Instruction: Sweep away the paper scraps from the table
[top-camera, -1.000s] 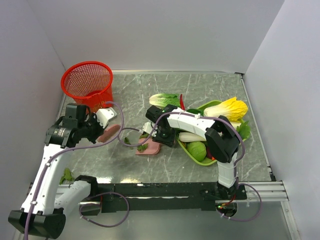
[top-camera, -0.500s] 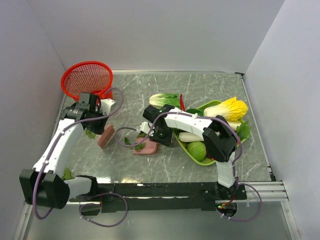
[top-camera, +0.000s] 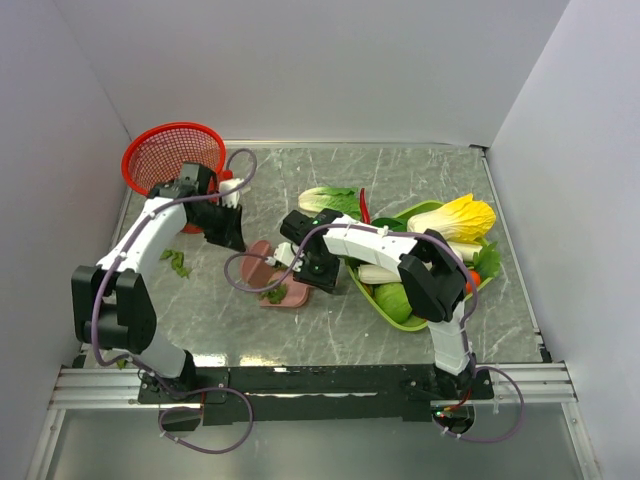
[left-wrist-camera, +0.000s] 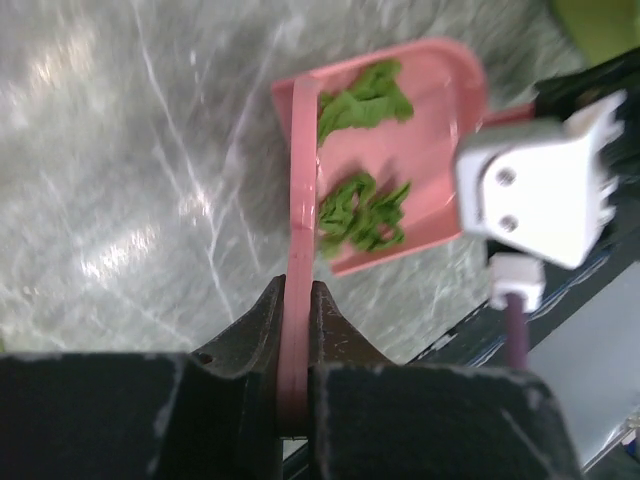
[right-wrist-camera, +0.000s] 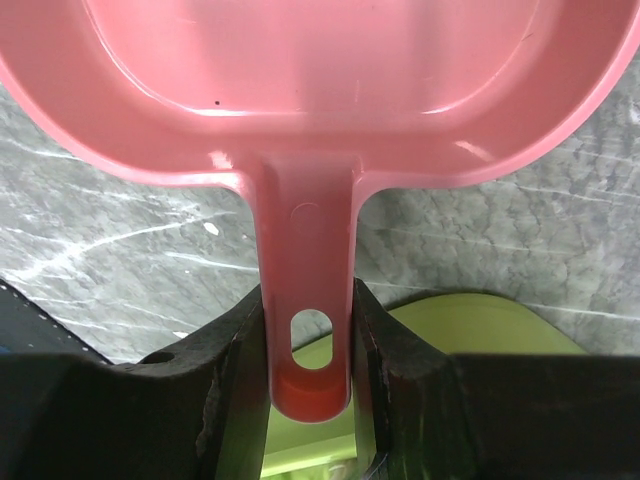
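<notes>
My right gripper (top-camera: 312, 268) is shut on the handle (right-wrist-camera: 305, 330) of the pink dustpan (top-camera: 288, 296), which lies on the grey-green marble table (top-camera: 400, 170). My left gripper (top-camera: 238, 240) is shut on a flat pink sweeper (top-camera: 256, 256), seen edge-on in the left wrist view (left-wrist-camera: 302, 200). The sweeper stands against the dustpan's open side (left-wrist-camera: 420, 130). Two clumps of dark green paper scraps (left-wrist-camera: 365, 205) lie in the dustpan. More scraps (top-camera: 178, 262) lie on the table left of the sweeper. In the right wrist view the jaws (right-wrist-camera: 308, 300) clamp the handle and only the pan's smooth side (right-wrist-camera: 320, 80) shows.
A red mesh basket (top-camera: 172, 158) stands at the back left. A lime green tray (top-camera: 420, 208) with toy vegetables is right of the dustpan, with a yellow cabbage (top-camera: 455, 218) and a pale green cabbage (top-camera: 328, 200). The right arm's cable loops near the dustpan.
My left arm has swung right and forward from the table's left side, carrying the pink sweeper to the dustpan's mouth. The dustpan has shifted slightly left.
</notes>
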